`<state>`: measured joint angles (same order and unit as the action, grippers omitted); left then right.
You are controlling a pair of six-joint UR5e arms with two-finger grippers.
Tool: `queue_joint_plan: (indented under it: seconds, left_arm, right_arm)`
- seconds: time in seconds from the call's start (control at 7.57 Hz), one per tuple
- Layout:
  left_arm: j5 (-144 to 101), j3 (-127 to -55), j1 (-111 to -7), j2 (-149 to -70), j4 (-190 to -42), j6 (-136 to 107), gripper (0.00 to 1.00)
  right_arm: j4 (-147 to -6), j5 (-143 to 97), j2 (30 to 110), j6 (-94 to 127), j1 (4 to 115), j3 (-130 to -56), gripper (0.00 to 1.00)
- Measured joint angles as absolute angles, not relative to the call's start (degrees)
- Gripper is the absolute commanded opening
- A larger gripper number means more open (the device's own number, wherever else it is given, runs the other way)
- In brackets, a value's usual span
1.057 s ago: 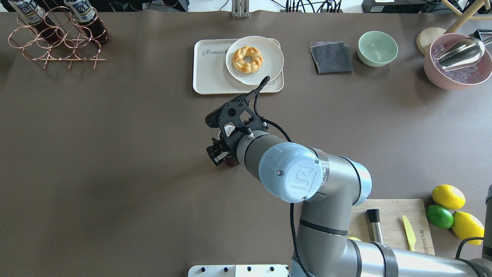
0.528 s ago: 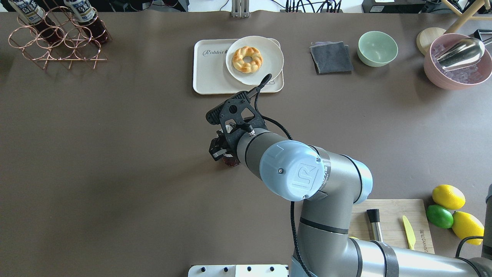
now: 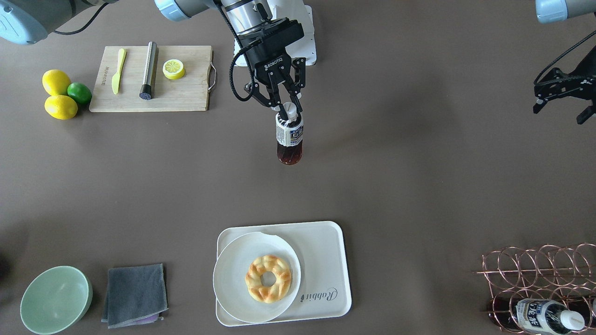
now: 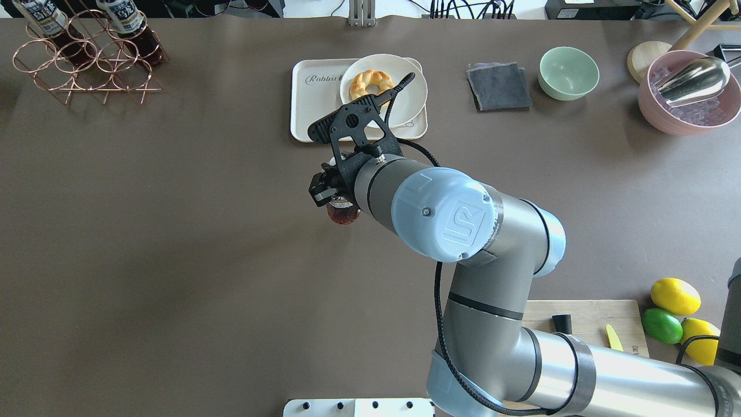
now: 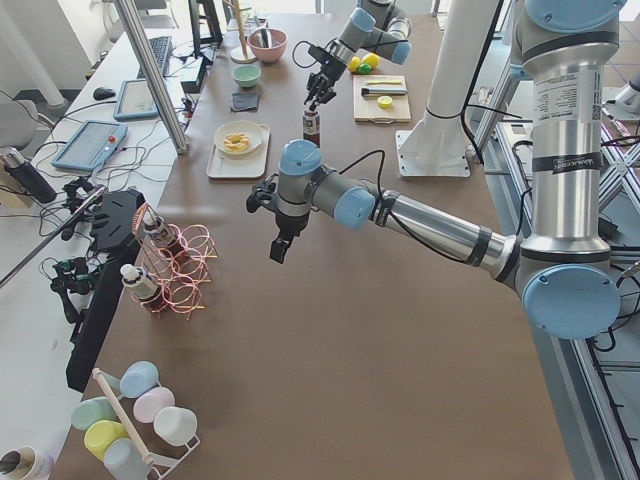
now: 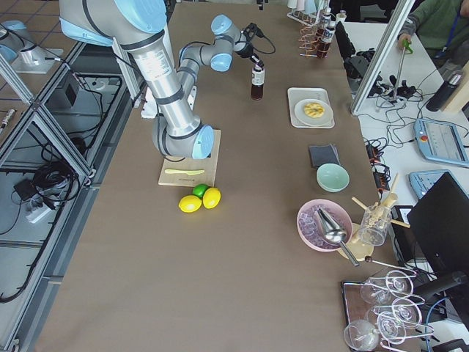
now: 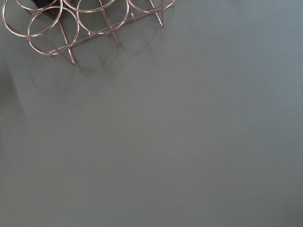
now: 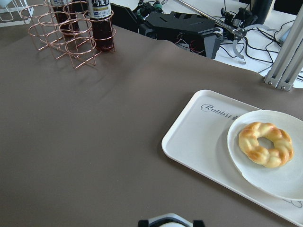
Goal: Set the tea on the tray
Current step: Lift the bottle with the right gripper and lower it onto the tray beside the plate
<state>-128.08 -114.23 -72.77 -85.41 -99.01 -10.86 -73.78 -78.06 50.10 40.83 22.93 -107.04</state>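
Note:
My right gripper is shut on the white cap of the tea, a small bottle of dark reddish-brown liquid that hangs upright over the table. In the overhead view this tea is just short of the tray's near edge, under the right gripper. The cream tray with "Rabbit" script also shows in the overhead view and the right wrist view. My left gripper is open and empty, far off by the rack.
A white plate with a braided bread ring fills one half of the tray. A copper rack holds other tea bottles. A grey cloth, a green bowl and a cutting board lie around.
My right arm has carried the tea away from the robot, toward the tray. The wrist camera mount now overlaps the tray's near edge from overhead.

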Motion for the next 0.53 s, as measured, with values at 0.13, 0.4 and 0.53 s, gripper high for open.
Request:
queue_joint_plan:
  seconds: [0.13, 0.4, 0.53]
  left_arm:
    - [-130.3, -113.0, -75.9, -84.8, -97.5, -10.6, 0.98]
    - [-133.7, -109.9, -81.9, -82.4, -96.2, -7.2, 0.98]
    - [-134.3, -108.0, -85.0, -80.5, -96.0, -5.4, 0.98]
  right_arm:
    - [-73.8, -79.6, 49.3, 40.9, 24.4, -106.5, 0.0]
    - [-73.8, -82.2, 45.6, 40.9, 26.9, -102.6, 0.0]
    - [-73.8, -83.9, 43.3, 40.9, 28.4, -99.7, 0.0]
